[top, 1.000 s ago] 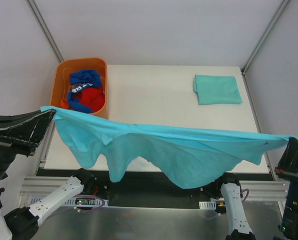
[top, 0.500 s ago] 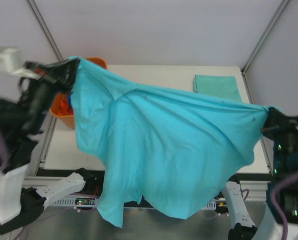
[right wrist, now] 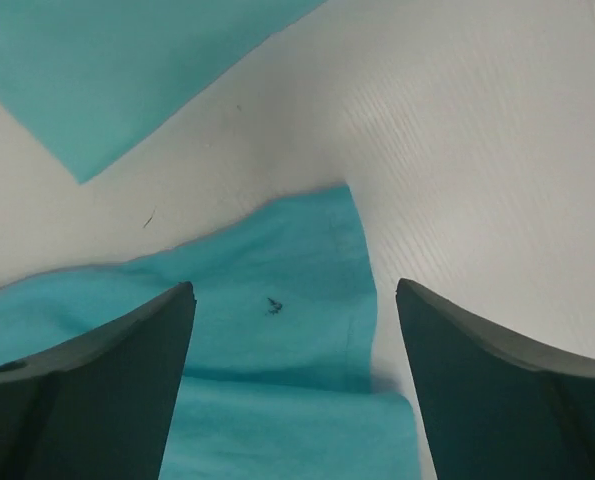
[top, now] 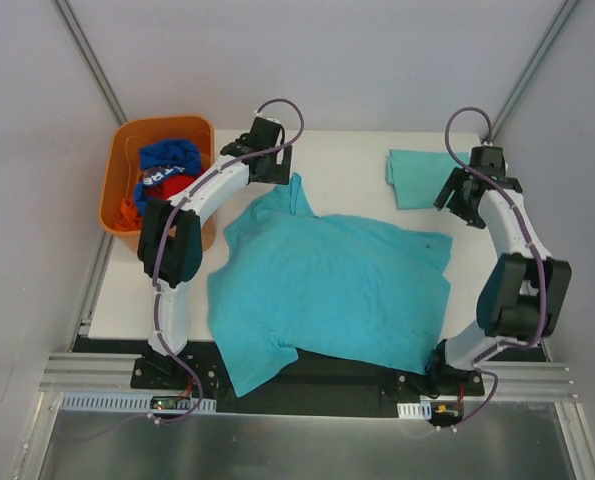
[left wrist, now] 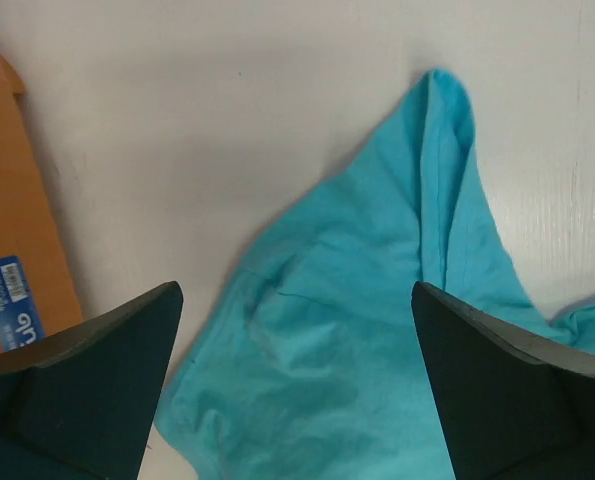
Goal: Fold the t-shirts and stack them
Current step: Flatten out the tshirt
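Across the middle of the white table (top: 347, 160), one teal t-shirt (top: 327, 290) lies spread out, rumpled and unfolded. Its near-left corner hangs over the table's front edge. At far left a narrow point of fabric reaches toward the left gripper (left wrist: 295, 300).

Left gripper: fingers wide apart, nothing between them. Positioned over that far-left point of cloth. Whether the fingers touch the fabric cannot be told.

Right gripper (right wrist: 294, 290): likewise spread wide, holding nothing. Positioned above the shirt's far-right corner. Small dark speck (right wrist: 274, 306) on the cloth there.

Second t-shirt (top: 432, 178): folded into a neat rectangle, flat on the table at the far-right corner, near the right gripper. A strip of bare table separates it from the spread shirt.

Orange bin (top: 117, 150): at the table's far-left corner. Holds a blue garment (top: 172, 155) with white lettering, bunched on top of a red garment (top: 182, 190).
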